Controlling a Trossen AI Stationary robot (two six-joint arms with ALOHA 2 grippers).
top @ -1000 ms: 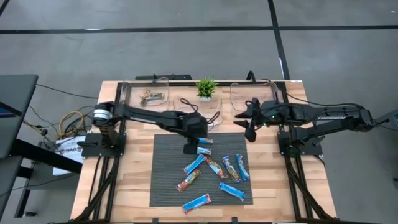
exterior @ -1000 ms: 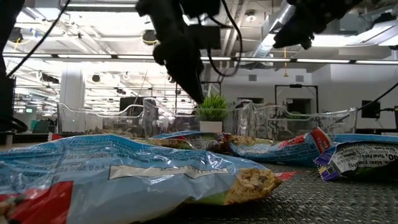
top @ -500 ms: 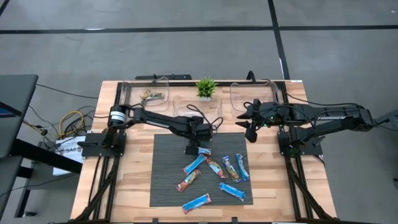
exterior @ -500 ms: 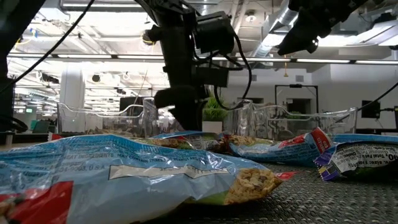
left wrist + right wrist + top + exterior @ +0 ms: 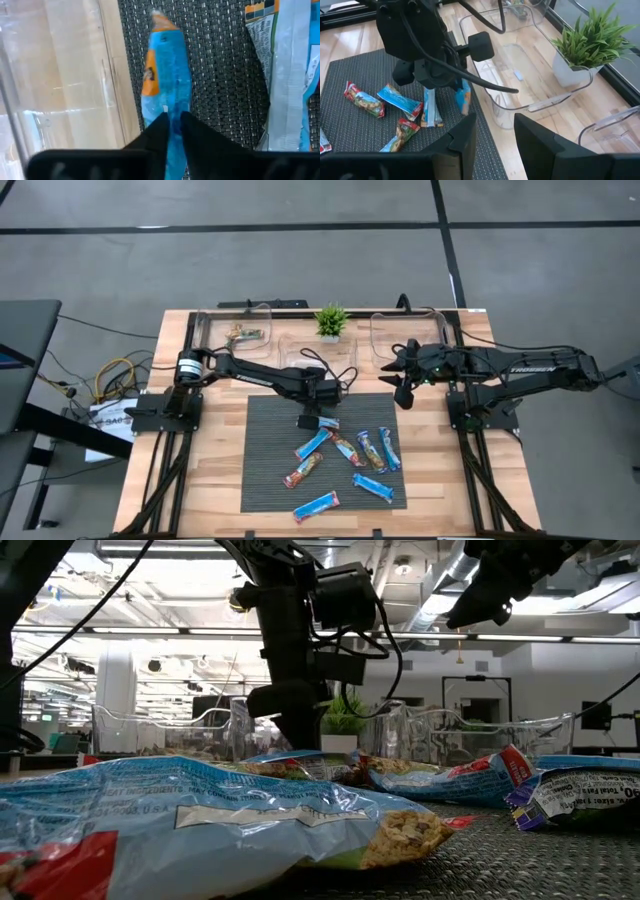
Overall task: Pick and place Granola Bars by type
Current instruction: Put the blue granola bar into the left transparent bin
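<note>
Several granola bars [image 5: 350, 455], blue and multicoloured, lie scattered on the dark woven mat [image 5: 265, 465]. At the mat's far edge lies a blue bar with an orange end [image 5: 167, 70]. My left gripper [image 5: 171, 120] stands over it, shut on it, its fingers pointing down [image 5: 300, 730]. The right wrist view shows the same bar [image 5: 464, 97] below the left arm. My right gripper [image 5: 401, 380] hangs open in the air by the right-hand clear bin [image 5: 410, 330], nothing between its fingers [image 5: 492, 132]. My left gripper pinches the blue bar's wrapper [image 5: 172, 111] between its two fingertips, along the bar's middle line, at the end away from the orange end. The fingers come from above and point down. Whether the bar lies on the mat or is lifted off it, I cannot tell.
Three clear bins stand along the table's far side. The left one [image 5: 235, 335] holds a greenish bar, and the middle one [image 5: 305, 350] is just beyond the held bar. A small potted plant [image 5: 331, 320] stands between the bins. Bare wood lies on both sides of the mat.
My left gripper has come down over the blue bar at the mat's far edge and turned from a slant to pointing straight down. The other bars have stayed where they were.
</note>
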